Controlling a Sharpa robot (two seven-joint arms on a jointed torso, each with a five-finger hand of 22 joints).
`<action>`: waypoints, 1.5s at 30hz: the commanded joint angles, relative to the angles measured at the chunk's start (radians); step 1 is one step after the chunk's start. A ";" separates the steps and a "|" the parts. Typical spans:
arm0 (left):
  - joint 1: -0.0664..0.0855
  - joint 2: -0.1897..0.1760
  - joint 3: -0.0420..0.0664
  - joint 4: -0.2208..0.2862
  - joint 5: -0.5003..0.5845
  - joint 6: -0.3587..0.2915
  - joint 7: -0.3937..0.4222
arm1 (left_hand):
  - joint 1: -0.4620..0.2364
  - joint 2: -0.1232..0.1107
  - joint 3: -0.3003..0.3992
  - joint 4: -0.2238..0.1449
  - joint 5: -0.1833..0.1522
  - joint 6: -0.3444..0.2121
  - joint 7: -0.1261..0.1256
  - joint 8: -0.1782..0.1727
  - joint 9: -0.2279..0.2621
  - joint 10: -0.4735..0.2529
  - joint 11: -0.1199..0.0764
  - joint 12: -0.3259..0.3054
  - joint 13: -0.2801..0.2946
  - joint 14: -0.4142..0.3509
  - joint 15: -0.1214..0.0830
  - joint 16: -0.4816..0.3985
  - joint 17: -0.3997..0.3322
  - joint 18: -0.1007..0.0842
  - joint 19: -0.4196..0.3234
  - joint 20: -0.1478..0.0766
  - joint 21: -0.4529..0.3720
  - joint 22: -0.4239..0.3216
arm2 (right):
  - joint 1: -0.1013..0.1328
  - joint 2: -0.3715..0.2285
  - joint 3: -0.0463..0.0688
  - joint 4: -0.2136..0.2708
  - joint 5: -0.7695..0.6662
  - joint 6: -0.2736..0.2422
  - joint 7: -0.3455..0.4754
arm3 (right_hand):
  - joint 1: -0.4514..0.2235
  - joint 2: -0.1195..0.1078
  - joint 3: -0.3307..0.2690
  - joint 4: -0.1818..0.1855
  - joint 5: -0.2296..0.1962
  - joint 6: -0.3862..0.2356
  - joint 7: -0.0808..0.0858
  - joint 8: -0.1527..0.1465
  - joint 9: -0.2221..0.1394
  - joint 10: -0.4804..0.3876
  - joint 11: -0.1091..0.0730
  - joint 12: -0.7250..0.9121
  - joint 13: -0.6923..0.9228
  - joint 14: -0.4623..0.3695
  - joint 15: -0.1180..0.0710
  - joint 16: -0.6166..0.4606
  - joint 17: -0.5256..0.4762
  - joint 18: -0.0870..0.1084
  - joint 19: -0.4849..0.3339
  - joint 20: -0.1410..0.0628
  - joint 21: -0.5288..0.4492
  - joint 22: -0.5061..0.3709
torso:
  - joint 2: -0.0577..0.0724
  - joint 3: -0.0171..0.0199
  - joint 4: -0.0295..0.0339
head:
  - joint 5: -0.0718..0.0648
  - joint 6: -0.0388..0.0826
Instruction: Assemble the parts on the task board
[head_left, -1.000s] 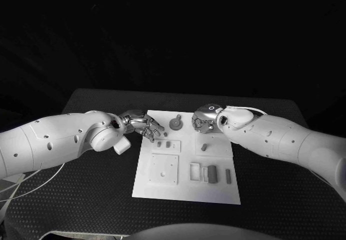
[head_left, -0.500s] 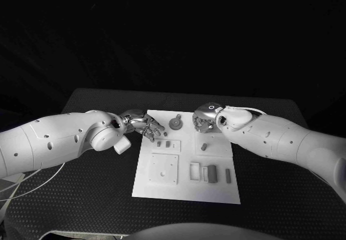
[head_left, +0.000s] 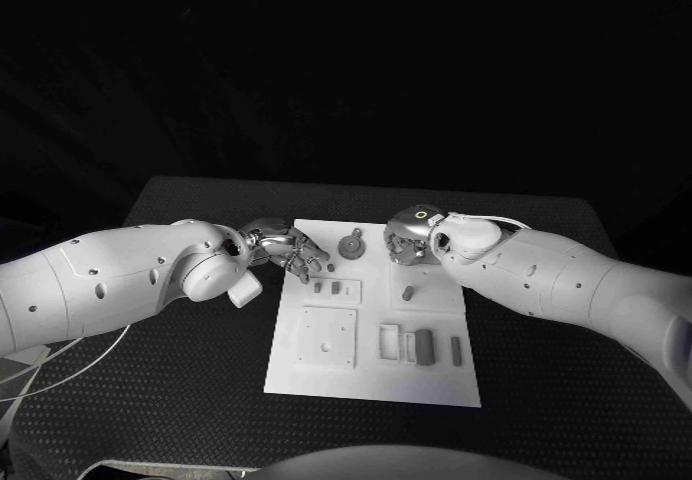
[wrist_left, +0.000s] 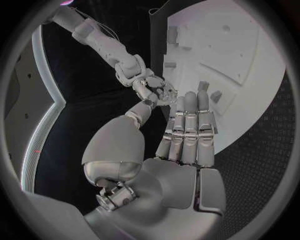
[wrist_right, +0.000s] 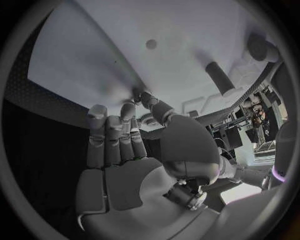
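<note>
Both hands hover at the far end of the white board (head_left: 372, 372). Left hand (head_left: 293, 252): fingers straight, side by side, holding nothing. Right hand (head_left: 408, 243): fingers loose, nothing in them. A small part (head_left: 408, 294) lies just short of the left fingertips. Reaching step, I'd say; next comes a careful pinch.

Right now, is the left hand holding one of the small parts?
No, in the left wrist view the left hand has its fingers stretched out flat over the white board, with nothing in them.
</note>
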 joint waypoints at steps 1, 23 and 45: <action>0.001 0.002 0.000 0.001 -0.004 0.013 0.010 | -0.003 -0.006 -0.002 -0.006 -0.004 -0.002 0.004 0.003 -0.001 0.000 0.004 -0.002 -0.002 0.008 0.000 -0.005 0.001 -0.008 0.000 -0.002 0.001 0.001 | -0.020 0.002 -0.011 -0.002 -0.019 0.085 0.004 | 0.002 0.014 -0.003 -0.002 -0.001 -0.004 0.014 0.007 0.001 0.001 -0.007 0.006 0.000 -0.001 -0.007 -0.001 0.002 0.068 0.000 -0.005 -0.005 0.003 | 0.000 -0.0004 0.0003 | 0.001 0.000; 0.001 0.001 0.000 0.002 -0.009 0.016 0.007 | -0.001 -0.006 -0.001 -0.007 -0.004 -0.002 0.004 0.004 -0.001 0.000 0.004 -0.002 -0.002 0.009 0.000 -0.005 0.002 -0.008 -0.001 -0.002 0.001 0.001 | -0.020 -0.008 -0.012 0.005 0.012 0.083 0.028 | 0.051 0.097 0.033 -0.020 -0.001 0.028 0.002 0.026 0.013 0.018 -0.018 0.005 -0.009 0.005 -0.016 0.002 0.006 0.068 0.000 0.001 0.001 0.016 | 0.000 0.0010 -0.0017 | 0.003 -0.003; 0.001 -0.004 0.000 0.004 -0.009 0.014 0.006 | -0.001 -0.006 -0.002 -0.008 -0.004 -0.002 0.004 0.004 -0.001 0.000 0.004 -0.002 -0.002 0.009 0.000 -0.006 0.003 -0.009 -0.001 -0.002 0.001 0.001 | -0.020 -0.038 -0.011 0.041 0.031 0.035 0.031 | 0.056 0.097 0.035 -0.018 0.000 0.039 -0.002 0.032 0.018 0.028 -0.022 0.007 -0.012 0.015 -0.018 0.003 0.006 0.068 0.009 0.000 0.005 0.016 | 0.000 -0.0007 -0.0016 | 0.000 -0.001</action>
